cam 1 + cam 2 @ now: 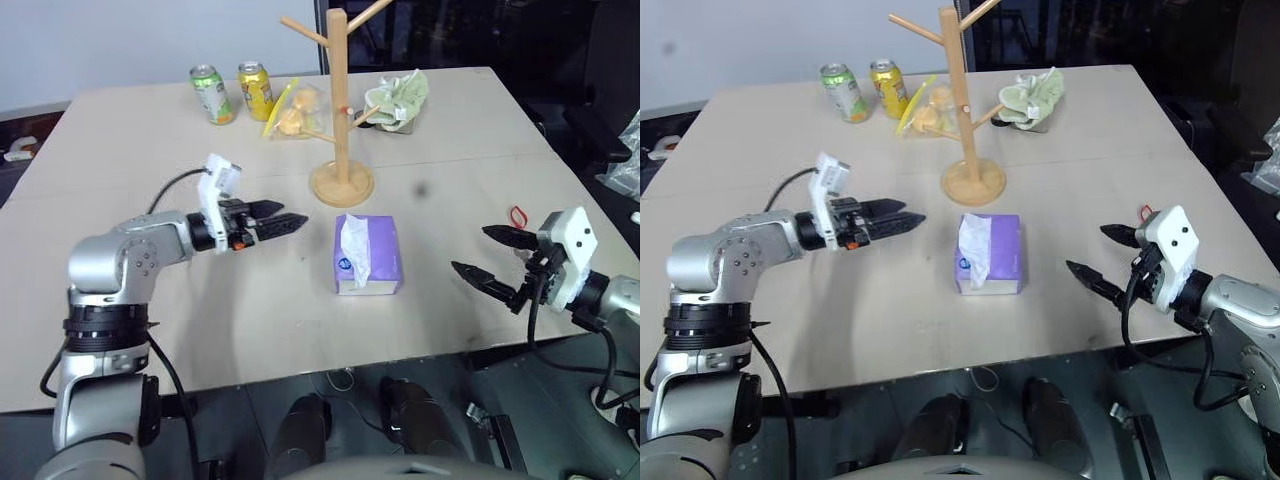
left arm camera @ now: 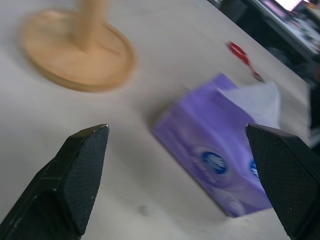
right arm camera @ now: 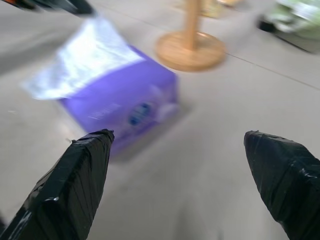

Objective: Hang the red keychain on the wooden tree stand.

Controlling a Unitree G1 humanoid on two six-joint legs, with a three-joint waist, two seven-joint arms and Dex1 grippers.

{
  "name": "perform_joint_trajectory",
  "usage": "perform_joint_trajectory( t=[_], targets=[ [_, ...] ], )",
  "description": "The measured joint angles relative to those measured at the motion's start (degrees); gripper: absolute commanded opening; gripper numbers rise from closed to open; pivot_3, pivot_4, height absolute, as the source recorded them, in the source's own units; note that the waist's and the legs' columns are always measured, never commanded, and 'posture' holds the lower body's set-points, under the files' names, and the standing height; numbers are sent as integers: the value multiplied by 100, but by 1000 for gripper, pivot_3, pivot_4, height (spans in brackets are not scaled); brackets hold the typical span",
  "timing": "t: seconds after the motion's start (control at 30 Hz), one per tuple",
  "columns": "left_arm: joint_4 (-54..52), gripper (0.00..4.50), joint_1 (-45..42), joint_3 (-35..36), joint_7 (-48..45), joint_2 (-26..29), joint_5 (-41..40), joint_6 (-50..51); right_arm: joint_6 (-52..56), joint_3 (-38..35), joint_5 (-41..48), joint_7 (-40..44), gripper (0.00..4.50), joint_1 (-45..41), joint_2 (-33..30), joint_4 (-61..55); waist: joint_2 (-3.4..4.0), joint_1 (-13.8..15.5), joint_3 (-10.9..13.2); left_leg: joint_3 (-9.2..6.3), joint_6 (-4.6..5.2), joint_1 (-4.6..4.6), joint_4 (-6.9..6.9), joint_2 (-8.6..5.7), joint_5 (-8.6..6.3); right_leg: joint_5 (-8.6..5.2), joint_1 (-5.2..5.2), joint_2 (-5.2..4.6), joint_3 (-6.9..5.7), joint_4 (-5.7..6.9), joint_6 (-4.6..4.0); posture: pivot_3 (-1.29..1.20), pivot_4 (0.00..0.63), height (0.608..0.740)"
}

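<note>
The wooden tree stand (image 1: 342, 110) is standing upright in the upper centre of the left eye view, its round disc base resting on the surface (image 1: 200, 300) and its thin pegs angling upward. The red keychain (image 1: 517, 214) is lying flat on the surface at the right of the frame, just beyond the right pincer (image 1: 492, 258) and well apart from the stand; in the left wrist view it is showing as a small red strand past the far corner of the tissue box.

The left pincer (image 1: 278, 221) is hovering left of centre, pointing toward the purple tissue box (image 1: 367, 255) with its two black fingers spread and nothing between them — released. The right pincer is hanging at the right edge of the surface, its fingers also spread wide and empty, aimed toward the tissue box.

The tissue box is sitting at centre frame, just in front of the stand's base, with a white tissue protruding from its top. At the upper left of the frame, a green can (image 1: 212, 94) and a yellow can (image 1: 255, 90) are standing side by side. A clear bag of yellowish items (image 1: 293, 112) is lying just left of the stand, and a crumpled green cloth (image 1: 398, 100) is lying to its right.
</note>
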Motion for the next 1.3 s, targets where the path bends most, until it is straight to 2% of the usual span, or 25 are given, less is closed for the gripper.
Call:
perform_joint_trajectory(
  t=[0.3, 0.47, 0.63, 0.67, 1.0, 1.27, 1.3],
  targets=[
    [628, 4500, -156, -1032, -122, -692, 607, -738, 223, 295, 397, -21, 4476, 13, -96, -561, -1, -16, 0, 3, 0, 1, 0, 0, 0, 0, 0, 2, 7, 2, 0, 0, 150, 740],
    [840, 2617, -157, -1053, -270, -756, 717, -990, 272, 272, 604, -238, 4500, 54, -94, -741, -1, -13, 0, 3, 0, 1, 0, 0, 0, 0, -1, 2, 7, 1, 0, 0, 150, 740],
    [914, 251, -212, -1047, -343, -845, 736, -1078, 234, 266, 674, -315, 4500, 192, -94, -890, -1, -2, 0, 4, 0, 0, 2, 0, 0, 0, 0, 2, 7, 1, 0, 0, 150, 740],
    [937, 16, -230, -1046, -340, -866, 745, -1102, 223, 266, 670, -328, 4500, 210, -94, -891, -2, -2, 0, 4, 0, 0, 3, 0, 0, 0, 0, 2, 7, 1, 0, 0, 150, 740],
    [919, 16, -191, -779, -257, -940, 642, -971, 272, 396, 908, -761, 4500, -134, 27, -845, -1, -16, 0, 3, 0, 0, 1, 1, 0, 1, 0, 4, 9, 2, 1, 0, 150, 740],
    [899, 16, -436, 702, 830, -860, 150, -454, 362, 650, 1149, -890, 4500, -601, 110, -822, -1, -33, 1, 1, 0, 2, 0, 3, 0, 5, -1, 6, 7, 2, 8, 0, 150, 740],
    [851, 16, -470, 1251, 1192, -740, -22, -340, 363, 721, 1174, -888, 4500, -693, 134, -791, -1, -36, 1, 1, 0, 2, -1, 4, 0, 13, -2, 7, 7, 2, 22, 0, 150, 740]
  ],
)
